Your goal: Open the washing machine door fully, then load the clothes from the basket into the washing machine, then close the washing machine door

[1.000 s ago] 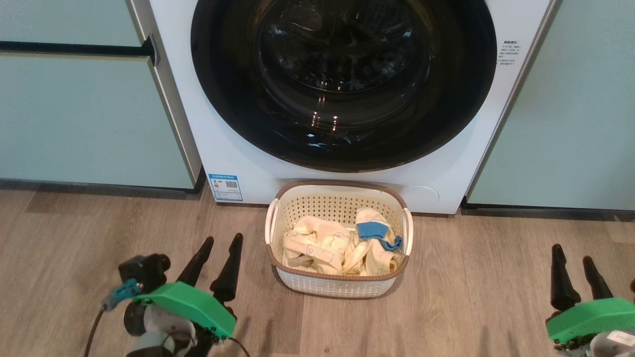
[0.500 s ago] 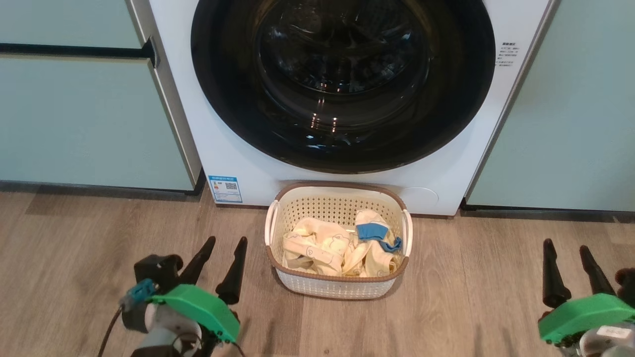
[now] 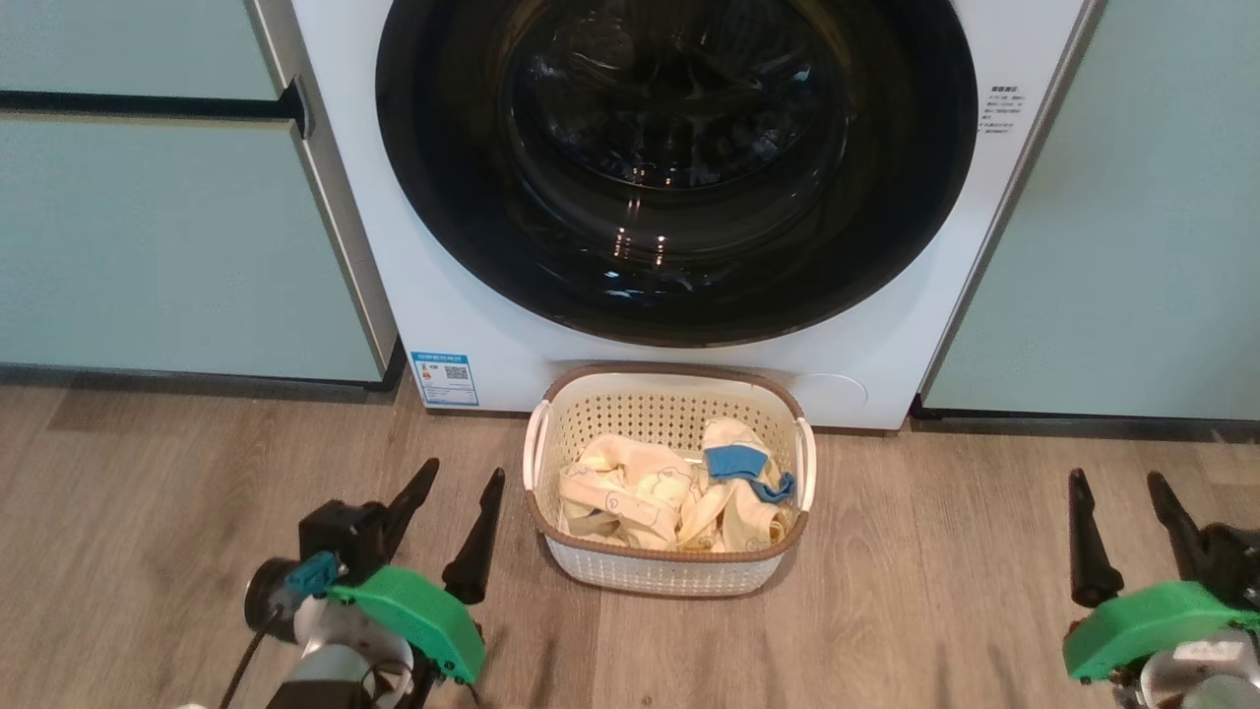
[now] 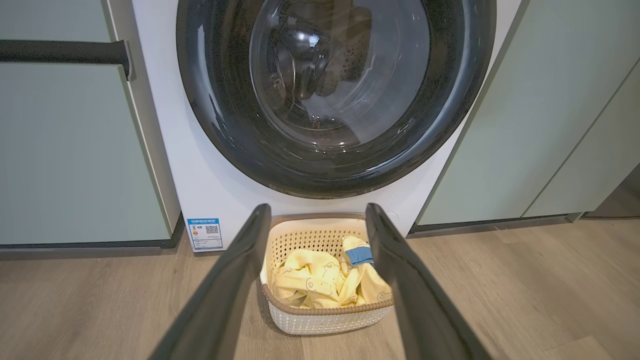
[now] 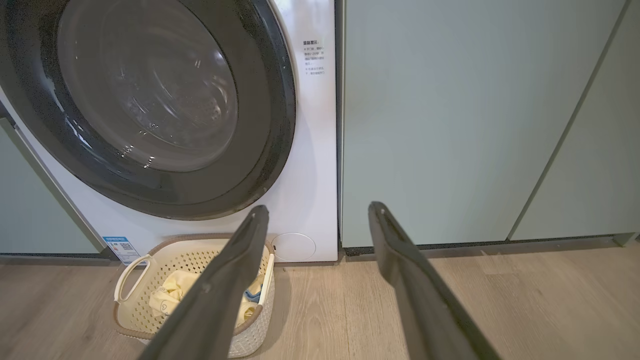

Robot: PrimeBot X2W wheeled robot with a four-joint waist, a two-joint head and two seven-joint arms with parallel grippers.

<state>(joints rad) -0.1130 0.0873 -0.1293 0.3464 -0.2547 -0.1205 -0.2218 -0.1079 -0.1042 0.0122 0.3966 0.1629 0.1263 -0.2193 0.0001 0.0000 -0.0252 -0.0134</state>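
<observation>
The white washing machine [image 3: 463, 315] [image 4: 210, 190] [image 5: 312, 150] stands ahead, its round black door [image 3: 677, 167] [image 4: 330, 95] [image 5: 150, 100] shut flat against the front. On the floor right before it sits the cream basket [image 3: 669, 576] [image 4: 325, 320] [image 5: 130, 310] holding pale yellow clothes [image 3: 640, 492] [image 4: 315, 282] [image 5: 167, 295] with a blue piece on top. My left gripper [image 3: 461, 478] [image 4: 317, 210] hovers open, left of the basket, nothing between its fingers. My right gripper [image 3: 1117, 483] [image 5: 317, 210] is open and empty, well right of the basket.
Pale teal cabinets [image 3: 148, 226] [image 3: 1142, 217] flank the washer on both sides; a dark bar handle [image 3: 148, 100] runs along the left one. Wood-look floor [image 3: 935, 571] spreads around the basket and under both arms.
Both grippers have turned a little, nearly in place. Both stay open. The head camera has shifted slightly.
</observation>
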